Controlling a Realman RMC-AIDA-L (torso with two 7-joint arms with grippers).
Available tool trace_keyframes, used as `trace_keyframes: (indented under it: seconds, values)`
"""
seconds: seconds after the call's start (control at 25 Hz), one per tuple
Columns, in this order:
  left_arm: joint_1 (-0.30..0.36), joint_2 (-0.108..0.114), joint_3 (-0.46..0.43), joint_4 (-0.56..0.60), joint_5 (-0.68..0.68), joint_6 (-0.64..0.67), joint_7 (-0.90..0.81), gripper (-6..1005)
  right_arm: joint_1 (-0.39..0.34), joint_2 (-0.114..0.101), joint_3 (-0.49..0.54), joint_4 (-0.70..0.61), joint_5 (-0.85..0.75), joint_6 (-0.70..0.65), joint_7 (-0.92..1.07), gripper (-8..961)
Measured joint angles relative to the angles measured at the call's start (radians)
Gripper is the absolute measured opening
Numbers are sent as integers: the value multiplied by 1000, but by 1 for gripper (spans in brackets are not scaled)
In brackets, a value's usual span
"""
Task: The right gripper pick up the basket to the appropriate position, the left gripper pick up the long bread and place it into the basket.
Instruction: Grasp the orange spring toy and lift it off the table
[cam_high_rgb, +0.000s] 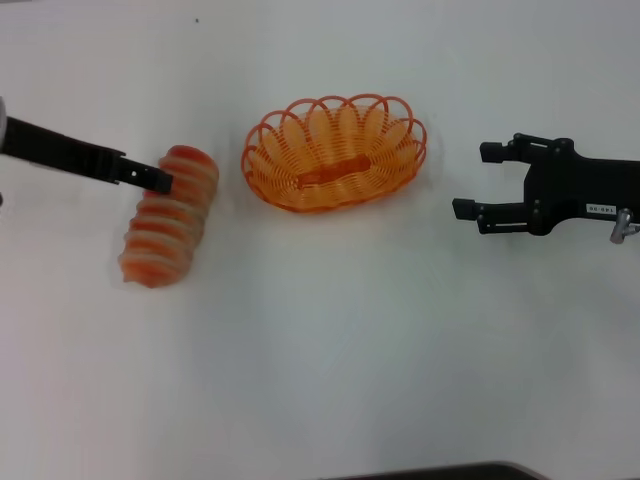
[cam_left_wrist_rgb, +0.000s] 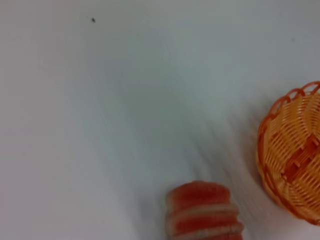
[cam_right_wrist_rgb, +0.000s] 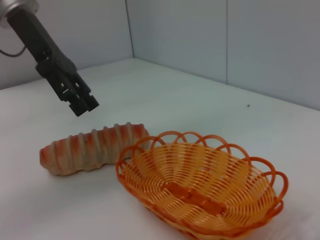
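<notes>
Left tool (cam_high_rgb: 160, 181) reaches in from the left edge of the head view, its tip above the far end of the long bread (cam_high_rgb: 167, 216). The right wrist view shows it (cam_right_wrist_rgb: 83, 104) hanging in the air clear of the loaf (cam_right_wrist_rgb: 92, 148), fingers wide open and holding nothing. Bread lies flat on the white worktop (cam_high_rgb: 320, 360), running from near the tool tip back toward the robot. Basket (cam_high_rgb: 334, 152) sits upright just to the right of the bread, close by it, not touching. Further right, well apart from the basket, the right tool (cam_high_rgb: 483, 181) points toward it with fingers spread wide, nothing between them.
</notes>
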Motion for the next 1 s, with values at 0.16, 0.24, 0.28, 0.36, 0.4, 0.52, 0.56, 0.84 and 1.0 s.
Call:
trace_keyframes:
  seconds: [0.16,0.24,0.28,0.36,0.4,0.52,0.56,0.84,1.0]
  values:
    - [-18,-14,35,-11,43,-14,-43,866,0,0,0,4,0,3,1,928]
    - [-18,-16,76,-31,46,-35,-77,867,-2,0,0,5,0,4,1,928]
    - [-18,-16,83,-36,46,-39,-84,867,-2,0,0,5,0,4,2,928]
    - [-18,-16,106,-49,45,-51,-100,868,-2,0,0,5,0,5,2,928]
    - [-17,-17,111,-53,42,-56,-103,868,-2,0,0,5,0,6,2,928]
    - [-14,-19,121,-62,38,-72,-104,865,-2,0,0,5,-1,12,3,928]
    - [-13,-20,125,-66,37,-78,-104,864,-2,0,-1,6,-1,13,3,928]
    - [-12,-20,169,-74,43,-103,-106,860,-1,0,-6,8,-7,14,4,928]
    - [-10,-20,200,-80,44,-123,-117,860,0,0,-7,8,-7,14,8,928]
